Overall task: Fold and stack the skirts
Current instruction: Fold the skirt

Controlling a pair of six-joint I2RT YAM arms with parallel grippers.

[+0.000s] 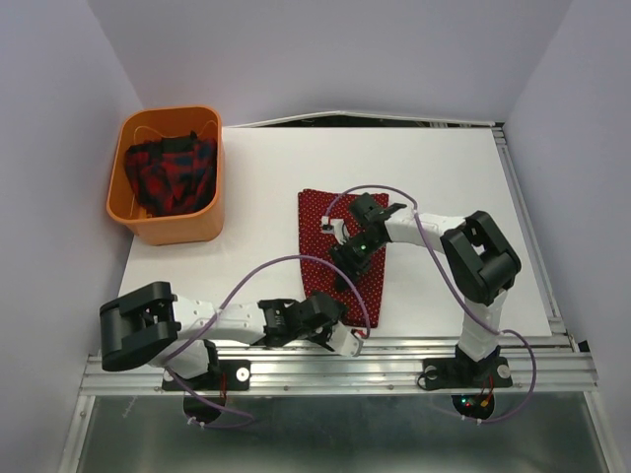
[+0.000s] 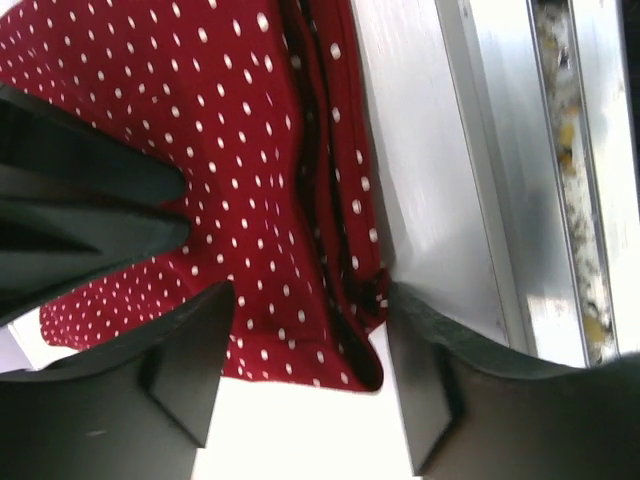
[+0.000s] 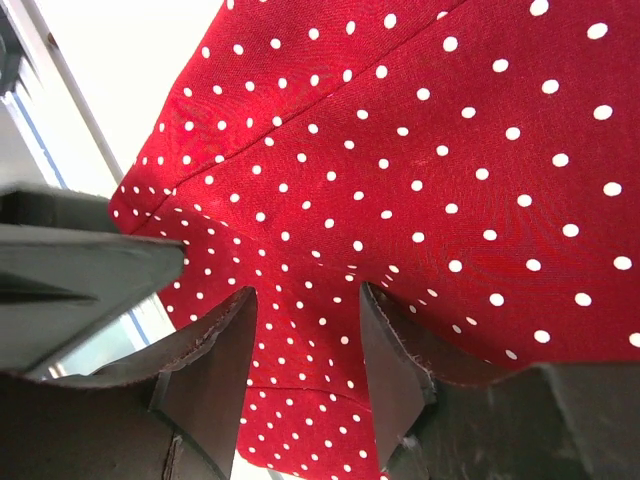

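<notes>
The dark red polka-dot skirt [image 1: 317, 212] lies flat on the white table [image 1: 444, 168], a long strip running toward the near edge. My left gripper [image 1: 341, 336] is open at its near left corner, and in the left wrist view the bunched corner hem [image 2: 345, 300] sits between the two fingers, which stand apart. My right gripper [image 1: 347, 262] is open and low over the middle of the same skirt [image 3: 450, 130], its fingertips [image 3: 235, 320] down on the cloth. The plaid skirt [image 1: 173, 172] lies crumpled inside the orange basket [image 1: 182, 229].
The orange basket stands at the far left of the table. A metal rail [image 1: 394, 365] runs along the near edge, close beside the left gripper's outer finger [image 2: 430, 360]. Grey walls close in the left, back and right sides.
</notes>
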